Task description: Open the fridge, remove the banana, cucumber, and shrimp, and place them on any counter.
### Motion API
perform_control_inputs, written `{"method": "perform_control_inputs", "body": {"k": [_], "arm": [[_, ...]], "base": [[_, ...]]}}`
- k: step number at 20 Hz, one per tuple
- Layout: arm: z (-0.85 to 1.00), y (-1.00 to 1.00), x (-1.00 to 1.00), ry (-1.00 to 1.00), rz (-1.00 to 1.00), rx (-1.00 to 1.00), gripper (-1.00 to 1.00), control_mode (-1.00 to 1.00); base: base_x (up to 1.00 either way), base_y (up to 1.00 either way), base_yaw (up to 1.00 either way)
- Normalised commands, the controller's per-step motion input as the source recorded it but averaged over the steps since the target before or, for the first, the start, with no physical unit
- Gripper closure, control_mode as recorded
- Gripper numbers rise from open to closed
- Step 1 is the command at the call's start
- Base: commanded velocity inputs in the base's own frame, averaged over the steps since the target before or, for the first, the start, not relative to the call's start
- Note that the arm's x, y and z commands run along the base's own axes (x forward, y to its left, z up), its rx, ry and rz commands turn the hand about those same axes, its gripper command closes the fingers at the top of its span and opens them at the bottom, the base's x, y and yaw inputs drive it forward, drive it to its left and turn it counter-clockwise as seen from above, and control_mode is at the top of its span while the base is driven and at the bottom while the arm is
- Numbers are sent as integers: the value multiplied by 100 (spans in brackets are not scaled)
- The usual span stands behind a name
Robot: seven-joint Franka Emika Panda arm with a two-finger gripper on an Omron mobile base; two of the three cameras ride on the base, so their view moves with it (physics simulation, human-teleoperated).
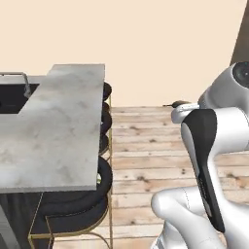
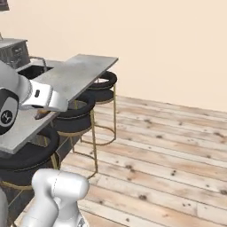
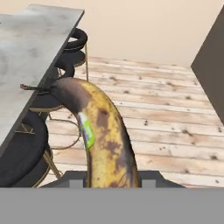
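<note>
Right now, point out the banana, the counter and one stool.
banana [image 3: 105, 135], hand view, on its mottled middle beside the green sticker.
counter [image 1: 63, 126], left base view, on the bare marbled top.
stool [image 2: 104, 82], right base view, on its black padded rim.

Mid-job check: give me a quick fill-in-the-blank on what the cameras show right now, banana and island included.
1. The gripper is shut on the ____.
2. The banana carries a small ____ sticker.
3. The stools tucked under the counter have black seats and ____ metal frames.
4. The floor is made of ____ planks.

Missing words: banana; green; gold; wooden
</note>
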Motion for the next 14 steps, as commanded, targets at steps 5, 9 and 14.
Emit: {"method": "perform_control_inputs", "body": {"k": [5,9,14], "arm": [[0,0,0,0,0,0,100,100],[0,0,0,0,0,0,100,100],[0,0,0,0,0,0,100,100]], "base": [[-17,1,83],[39,2,60],[33,-52,32]]}}
